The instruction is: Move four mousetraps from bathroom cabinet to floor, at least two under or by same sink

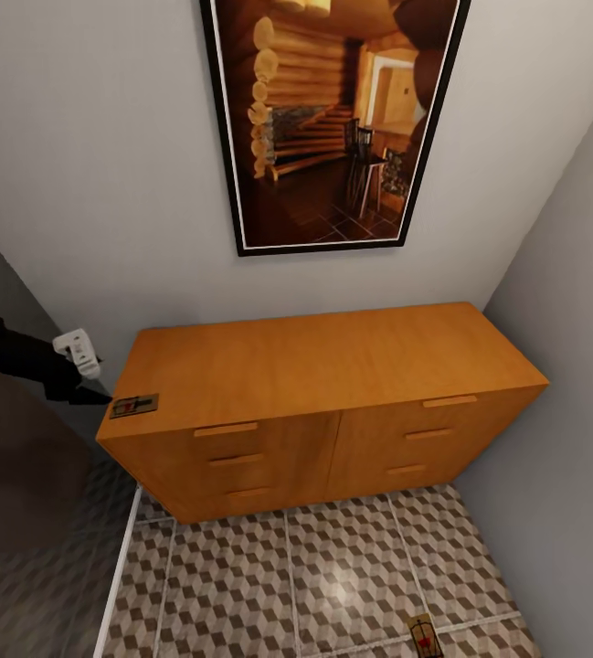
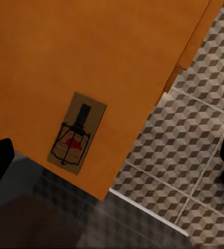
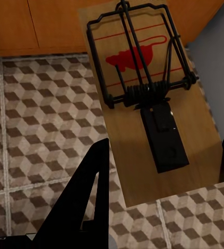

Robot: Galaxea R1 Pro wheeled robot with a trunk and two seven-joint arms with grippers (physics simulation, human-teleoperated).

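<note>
The orange-brown cabinet point(image 1: 333, 366) stands against the wall with its drawers closed. One mousetrap point(image 1: 133, 405) lies flat on its top at the front left corner. My left gripper point(image 1: 84, 391) hovers just left of that corner. In the left wrist view this gripper point(image 2: 113, 163) is open, with the mousetrap point(image 2: 75, 133) on the cabinet top point(image 2: 91, 52) below. A second mousetrap point(image 3: 143, 98) sits between the black fingers point(image 3: 86, 202) of my right gripper point(image 3: 166, 166), held above the bathroom floor point(image 3: 34, 114). It also appears low in the head view point(image 1: 422, 635). The bathroom sink is out of view.
A grey wall point(image 1: 570, 366) stands close by the cabinet's right end. A large framed picture point(image 1: 328, 119) hangs above it. A white strip point(image 1: 118, 585) and a dark panel point(image 1: 22, 512) border the patterned floor point(image 1: 333, 576) on the left.
</note>
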